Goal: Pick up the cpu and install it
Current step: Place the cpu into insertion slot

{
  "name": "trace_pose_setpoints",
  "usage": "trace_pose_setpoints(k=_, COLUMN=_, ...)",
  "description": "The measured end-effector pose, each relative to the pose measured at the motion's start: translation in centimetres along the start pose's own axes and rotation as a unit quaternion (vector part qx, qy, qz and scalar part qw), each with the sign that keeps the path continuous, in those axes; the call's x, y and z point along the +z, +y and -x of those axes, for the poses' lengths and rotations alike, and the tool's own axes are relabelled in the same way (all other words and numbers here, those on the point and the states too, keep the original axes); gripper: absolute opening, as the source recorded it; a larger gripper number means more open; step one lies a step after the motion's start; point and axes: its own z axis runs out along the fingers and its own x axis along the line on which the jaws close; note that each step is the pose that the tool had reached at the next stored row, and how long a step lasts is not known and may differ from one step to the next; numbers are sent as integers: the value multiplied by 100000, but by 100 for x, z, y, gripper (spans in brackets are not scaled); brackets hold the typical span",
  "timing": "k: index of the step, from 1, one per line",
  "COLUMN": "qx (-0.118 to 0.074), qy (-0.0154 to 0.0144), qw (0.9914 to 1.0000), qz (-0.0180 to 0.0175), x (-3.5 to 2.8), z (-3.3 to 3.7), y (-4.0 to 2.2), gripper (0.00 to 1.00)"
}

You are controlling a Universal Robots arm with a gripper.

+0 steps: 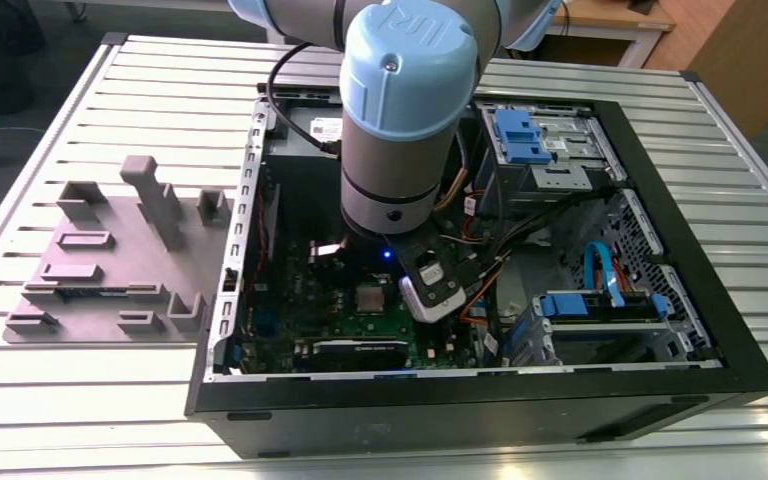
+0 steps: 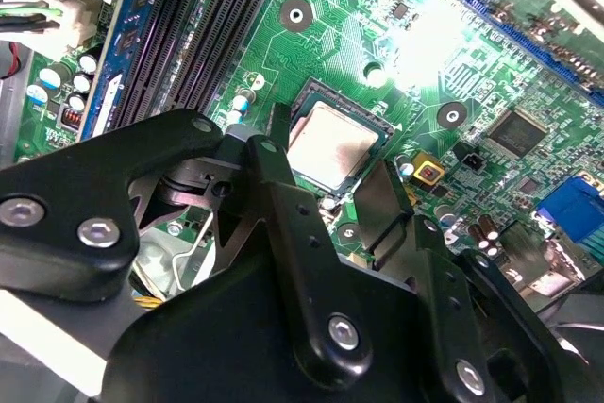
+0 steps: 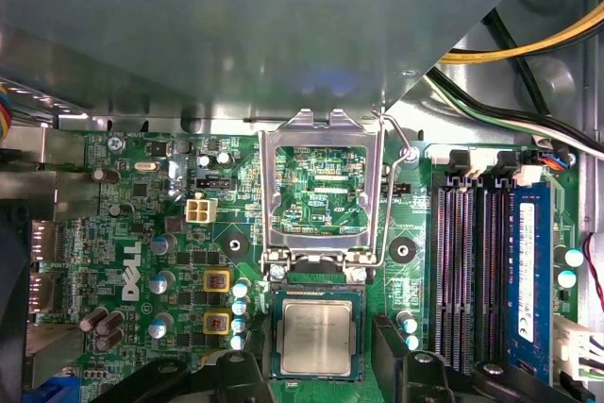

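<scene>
Slatted metal table [image 1: 77, 400] holds an open computer case [image 1: 491, 400]. Low in the exterior view's middle, the cpu [image 3: 318, 338] lies in its socket [image 2: 354, 106], retention frame [image 3: 321, 139] lifted. The gripper [image 2: 330, 153] straddles it, jaws part open, empty. Light, stiff and fragile, I judge: pinch opposite rim edges.

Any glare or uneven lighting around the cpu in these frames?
Second wrist view: a white glare patch washes out the motherboard near the cpu, whose top is visible. First wrist view: even light on the cpu, a faint bluish reflection on the grey panel. Exterior view: a blue light glows below the arm; the case interior is dim.
</scene>
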Motion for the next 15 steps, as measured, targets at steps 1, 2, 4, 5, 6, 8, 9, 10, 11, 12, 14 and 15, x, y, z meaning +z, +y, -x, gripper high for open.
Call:
trace_pose_setpoints(k=1, qx=-2, qy=0, qw=100000, qz=1, x=0, z=0, y=0, gripper=54)
trace_pose_setpoints(k=2, qx=-4, qy=0, qw=100000, qz=0, x=0, z=0, y=0, gripper=54)
trace_pose_setpoints(k=4, qx=-8, qy=0, qw=100000, qz=3, x=0, z=0, y=0, gripper=53)
trace_pose_setpoints(k=5, qx=-10, qy=2, qw=100000, qz=0, x=0, z=0, y=0, gripper=53)
trace_pose_setpoints(k=6, qx=-12, qy=1, qw=100000, qz=1, x=0, z=0, y=0, gripper=46)
trace_pose_setpoints(k=8, qx=-15, qy=1, qw=100000, qz=4, x=0, z=0, y=0, gripper=46)
trace_pose_setpoints(k=9, qx=-16, qy=1, qw=100000, qz=-1, x=0, z=0, y=0, gripper=46)
trace_pose_setpoints(k=10, qx=-19, qy=1, qw=100000, qz=2, x=0, z=0, y=0, gripper=46)
trace_pose_setpoints(k=11, qx=-21, qy=1, qw=100000, qz=1, x=0, z=0, y=0, gripper=46)
trace_pose_setpoints(k=12, qx=-24, qy=0, qw=100000, qz=4, x=0, z=0, y=0, gripper=46)
trace_pose_setpoints(k=14, qx=-26, qy=1, qw=100000, qz=0, x=0, z=0, y=0, gripper=46)
trace_pose_setpoints(k=15, qx=-29, qy=1, qw=100000, qz=3, x=0, z=0, y=0, gripper=46)
